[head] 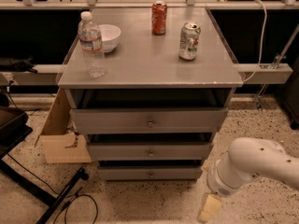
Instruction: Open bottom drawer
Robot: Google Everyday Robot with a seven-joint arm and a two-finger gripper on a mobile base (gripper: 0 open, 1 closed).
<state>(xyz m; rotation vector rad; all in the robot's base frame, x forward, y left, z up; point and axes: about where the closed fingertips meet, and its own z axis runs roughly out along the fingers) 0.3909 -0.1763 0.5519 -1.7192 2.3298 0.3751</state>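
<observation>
The bottom drawer [150, 173] is the lowest and smallest-looking of three grey drawer fronts in the cabinet, with a small round metal knob [150, 175] at its centre. It sits under the middle drawer [150, 151] and the top drawer [149, 121]. My gripper [209, 209] hangs at the end of the white arm [254, 164], low at the bottom right, to the right of and below the bottom drawer, apart from it. Its pale yellowish tip shows near the frame's lower edge.
On the cabinet top [149, 59] stand a water bottle [91, 44], a white bowl [108, 36], a red can [159, 17] and a silver can [189, 41]. A cardboard box [63, 136] leans at the cabinet's left. A black stand and cable [60, 197] lie on the speckled floor.
</observation>
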